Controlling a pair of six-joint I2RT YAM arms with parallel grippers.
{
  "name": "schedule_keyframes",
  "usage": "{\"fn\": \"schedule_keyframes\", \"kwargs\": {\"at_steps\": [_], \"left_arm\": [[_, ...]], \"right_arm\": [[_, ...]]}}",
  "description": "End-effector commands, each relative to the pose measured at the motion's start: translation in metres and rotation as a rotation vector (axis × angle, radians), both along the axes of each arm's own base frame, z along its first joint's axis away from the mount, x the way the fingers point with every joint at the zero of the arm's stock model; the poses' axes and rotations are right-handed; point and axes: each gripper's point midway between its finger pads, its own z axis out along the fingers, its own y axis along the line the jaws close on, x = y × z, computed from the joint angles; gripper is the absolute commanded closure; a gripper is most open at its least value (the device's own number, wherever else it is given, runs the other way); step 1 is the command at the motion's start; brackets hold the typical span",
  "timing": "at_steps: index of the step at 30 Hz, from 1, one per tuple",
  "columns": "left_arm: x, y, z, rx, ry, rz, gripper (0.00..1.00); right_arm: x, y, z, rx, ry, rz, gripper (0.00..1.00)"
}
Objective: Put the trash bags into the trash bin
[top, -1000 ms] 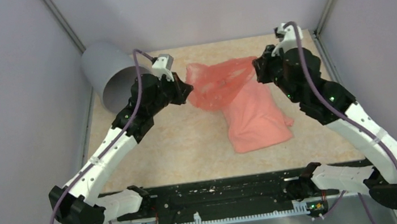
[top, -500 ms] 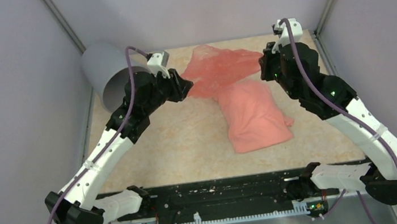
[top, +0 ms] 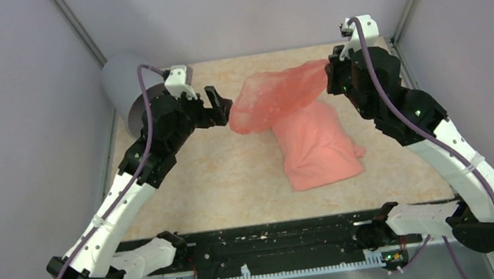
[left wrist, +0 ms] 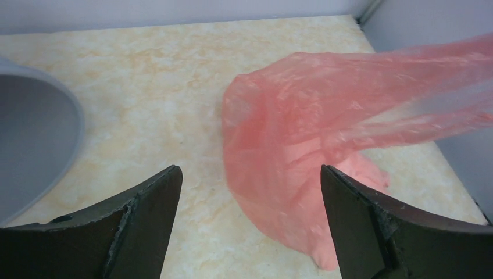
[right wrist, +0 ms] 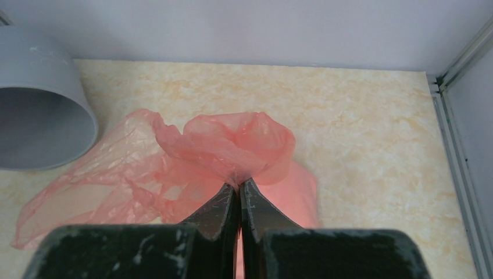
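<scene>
The work looks to be at the 1st of 2 bags, with nothing in the bin yet. The right jaws are pressed together on a bunched fold of the upper trash bag (top: 277, 93), a translucent orange-red film held up off the surface (top: 220, 178) and stretched leftward from the far right. The left jaws stand wide apart with nothing between them, facing the bag's loose, ballooning end from just beside it without touching it. The 2nd trash bag (top: 318, 148) lies crumpled and more opaque on the surface, partly under the lifted one. The trash bin (top: 120, 84) lies on its side in the far left corner, its mouth turned toward the middle of the surface. What shows of its inside in both wrist views is bare grey wall — no plastic in it. The next move probably calls for the left jaws to close on the loose end, or for the right arm to carry the film across to the bin's mouth. Thin film may billow and snag on the rim, so it likely needs pushing well inside.
</scene>
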Motion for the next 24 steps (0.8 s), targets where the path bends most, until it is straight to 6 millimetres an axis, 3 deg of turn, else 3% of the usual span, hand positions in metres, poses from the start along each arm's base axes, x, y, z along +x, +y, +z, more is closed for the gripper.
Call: {"fn": "schedule_keyframes", "kwargs": {"at_steps": [1, 6, 13, 24], "left_arm": [[0.015, 0.047, 0.006, 0.065, -0.030, 0.265, 0.05], [0.031, 0.105, -0.007, 0.207, -0.058, 0.575, 0.04], [0.059, 0.176, -0.031, 0.427, -0.038, 0.831, 0.07], [0.092, 0.247, -0.052, 0.615, -0.012, 1.005, 0.08]], "right_arm": [[-0.007, -0.004, 0.018, 0.015, -0.051, 0.029, 1.00], [-0.014, 0.001, 0.015, 0.023, -0.050, 0.081, 1.00], [-0.020, 0.004, 0.014, 0.033, -0.061, 0.121, 1.00], [-0.026, 0.009, 0.009, 0.047, -0.064, 0.170, 1.00]]}}
